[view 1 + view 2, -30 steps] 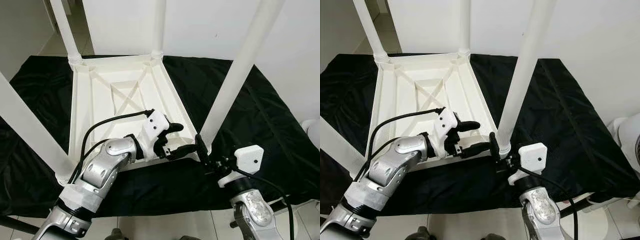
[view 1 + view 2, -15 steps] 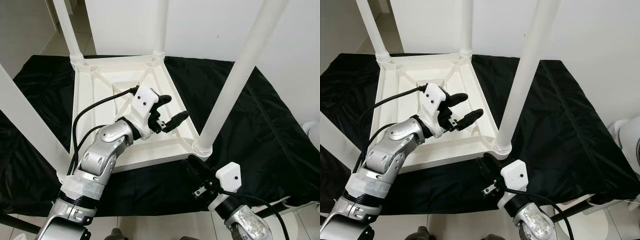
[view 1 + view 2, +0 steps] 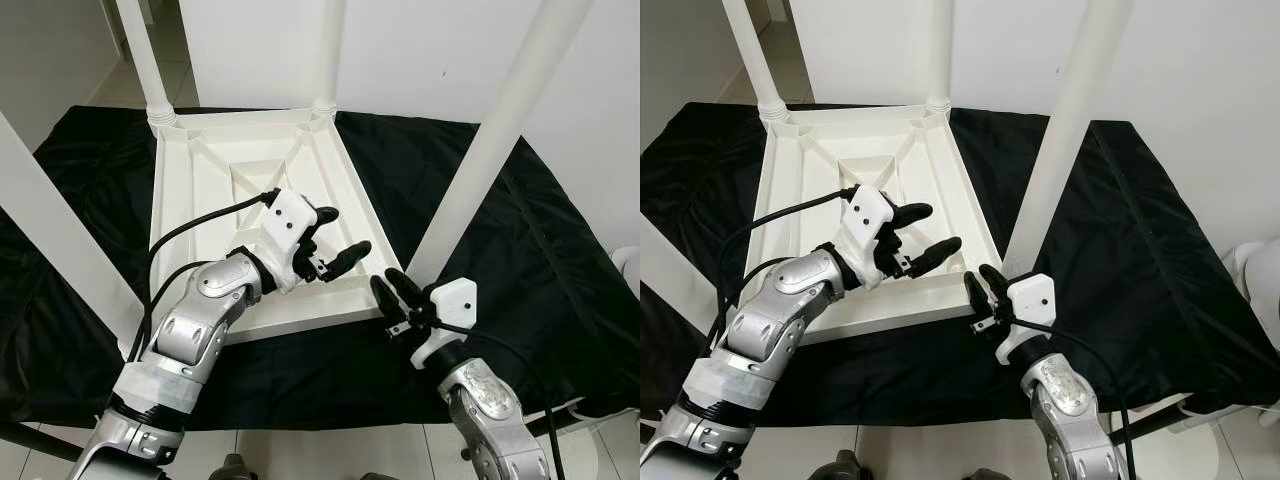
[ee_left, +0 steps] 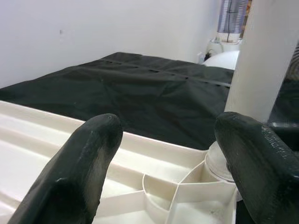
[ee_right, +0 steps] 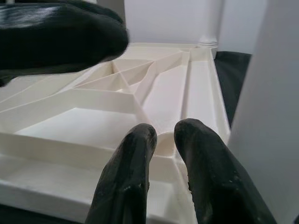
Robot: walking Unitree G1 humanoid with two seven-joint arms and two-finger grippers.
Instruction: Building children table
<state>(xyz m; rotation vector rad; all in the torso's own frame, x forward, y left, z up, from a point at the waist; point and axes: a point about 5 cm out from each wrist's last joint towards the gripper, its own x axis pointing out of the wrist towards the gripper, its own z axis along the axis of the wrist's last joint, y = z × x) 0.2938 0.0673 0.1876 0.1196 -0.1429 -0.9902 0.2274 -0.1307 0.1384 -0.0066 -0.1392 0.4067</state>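
Note:
A white plastic children's table (image 3: 200, 190) lies upside down on a black cloth, its legs pointing up. The near right leg (image 3: 480, 150) stands in its corner socket (image 4: 219, 161). My left gripper (image 3: 345, 230) hovers open over the underside near that corner, with nothing between its fingers (image 4: 88, 154). My right gripper (image 3: 385, 280) sits just in front of the same corner, beside the leg's base. Its fingers (image 5: 128, 172) are slightly open, empty, and point at the table's rim.
The black cloth (image 3: 520, 260) spreads out on all sides of the table. Three more legs rise at the near left (image 3: 50, 230), far left (image 3: 145, 55) and far right (image 3: 328, 50). A white wall stands behind, a round white object (image 3: 628, 262) at the right edge, and tiled floor in front.
My left gripper lifted off the front rim and moved back over the underside, staying open. My right gripper dropped away from the leg's base, then rose again to the corner.

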